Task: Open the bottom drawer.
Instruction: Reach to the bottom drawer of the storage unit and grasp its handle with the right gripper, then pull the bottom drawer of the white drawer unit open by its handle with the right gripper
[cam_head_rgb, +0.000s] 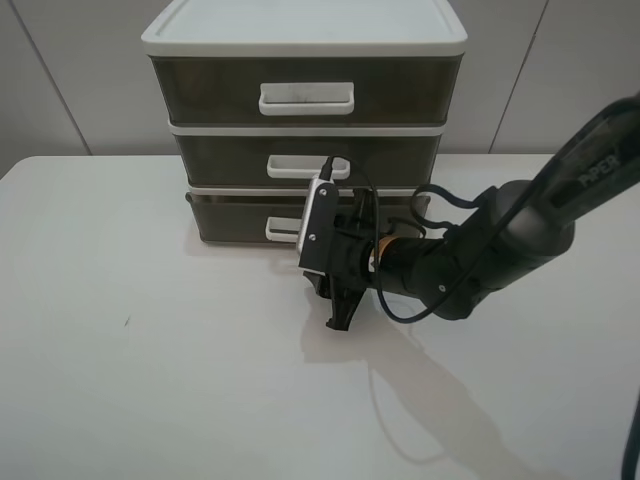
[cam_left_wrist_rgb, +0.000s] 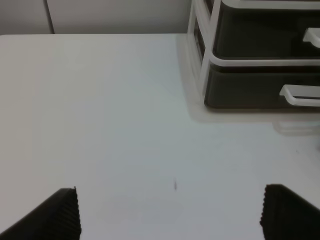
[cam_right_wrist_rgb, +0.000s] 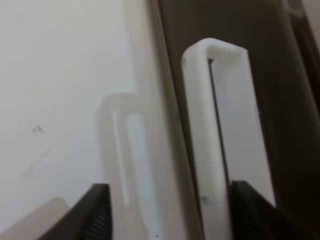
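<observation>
The bottom drawer (cam_head_rgb: 230, 222) is the lowest smoky brown tier of the three-drawer unit (cam_head_rgb: 300, 40) at the back centre. Its white loop handle (cam_head_rgb: 281, 231) is partly hidden by my right gripper (cam_head_rgb: 335, 285), which is turned on its side just in front of it. In the right wrist view the handle (cam_right_wrist_rgb: 205, 125) stands close ahead, between the lines of the two fingers; the gripper (cam_right_wrist_rgb: 172, 215) is open and holds nothing. My left gripper (cam_left_wrist_rgb: 172, 215) is open and empty over bare table. Its view shows the bottom drawer (cam_left_wrist_rgb: 245, 90) and handle (cam_left_wrist_rgb: 300, 95) ahead.
The middle drawer (cam_head_rgb: 220, 158) and the taller top drawer (cam_head_rgb: 200, 90) sit above, each with a white handle. The white table (cam_head_rgb: 150, 380) runs to a grey wall behind. The right arm (cam_head_rgb: 500, 240) reaches in from the right, with a black cable looping over it.
</observation>
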